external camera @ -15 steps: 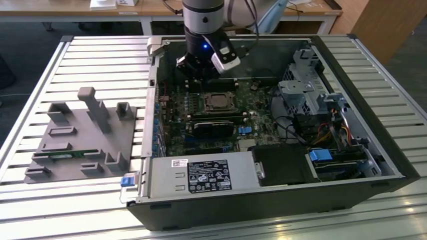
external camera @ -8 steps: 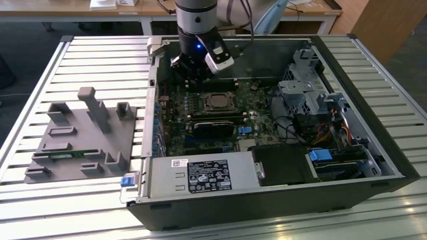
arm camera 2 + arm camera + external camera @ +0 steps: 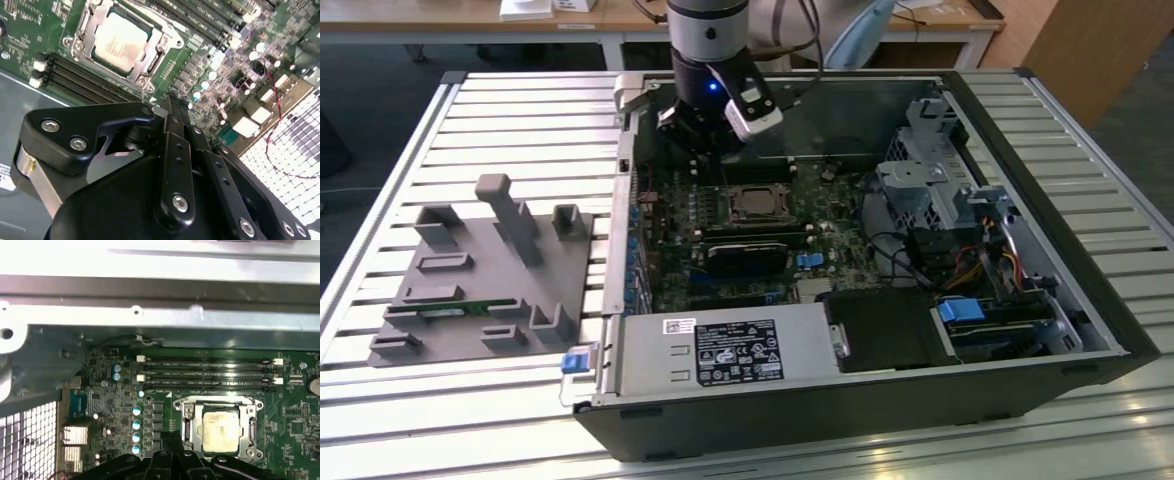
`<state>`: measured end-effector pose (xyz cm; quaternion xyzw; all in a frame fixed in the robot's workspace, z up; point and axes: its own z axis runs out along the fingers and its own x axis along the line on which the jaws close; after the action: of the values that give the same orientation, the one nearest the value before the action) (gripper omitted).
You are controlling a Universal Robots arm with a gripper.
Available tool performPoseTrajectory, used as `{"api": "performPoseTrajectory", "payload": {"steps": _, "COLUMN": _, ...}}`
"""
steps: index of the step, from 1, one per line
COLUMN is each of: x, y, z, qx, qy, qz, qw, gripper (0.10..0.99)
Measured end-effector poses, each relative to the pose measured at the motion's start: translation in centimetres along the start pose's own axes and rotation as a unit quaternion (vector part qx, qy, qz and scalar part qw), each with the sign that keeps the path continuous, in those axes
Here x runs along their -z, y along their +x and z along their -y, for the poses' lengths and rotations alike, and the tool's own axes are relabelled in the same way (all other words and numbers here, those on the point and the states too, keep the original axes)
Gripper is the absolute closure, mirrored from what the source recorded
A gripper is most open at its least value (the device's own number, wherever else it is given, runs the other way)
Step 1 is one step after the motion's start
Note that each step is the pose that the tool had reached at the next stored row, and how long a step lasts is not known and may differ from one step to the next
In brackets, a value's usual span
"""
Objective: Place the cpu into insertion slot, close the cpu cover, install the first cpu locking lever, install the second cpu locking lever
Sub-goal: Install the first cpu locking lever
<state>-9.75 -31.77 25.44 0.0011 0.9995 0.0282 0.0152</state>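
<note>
Pincer (image 3: 167, 102): in the second wrist view its black fingers (image 3: 175, 150) lie tight together with nothing between them, tips just beside the insertion slot, hanging over the motherboard.
Cpu (image 3: 218, 430): seated in the insertion slot, pale metal face up; seen in both wrist views, and near the middle of the board in the exterior view.
Insertion slot (image 3: 80, 47): on the green motherboard (image 3: 105, 400), between the pincer and the black memory slots (image 3: 207, 375).
Cpu cover (image 3: 187, 412): the silvery frame appears to lie flat around the chip, its window showing the cpu face.
Locking levers: thin wires along the slot's edges; whether either is hooked home I cannot tell.
Computer case (image 3: 1067, 300): lies open on the slatted bench (image 3: 520, 110); a grey fixture block (image 3: 487, 275) stands beside it, towards the exterior view's left.
Risk: the tips could slide off a springy lever wire and strike the capacitors (image 3: 136, 425) next to the slot; pressing off-centre might bend the cover or stress the chip.
</note>
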Motion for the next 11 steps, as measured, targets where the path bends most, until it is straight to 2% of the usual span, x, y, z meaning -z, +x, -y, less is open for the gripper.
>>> {"api": "performPoseTrajectory", "payload": {"steps": 11, "x": -0.1, "y": 0.5, "z": -2.26, "qx": 0.0, "qy": 0.0, "qz": -0.0001, "qw": 1.0, "gripper": 0.98}}
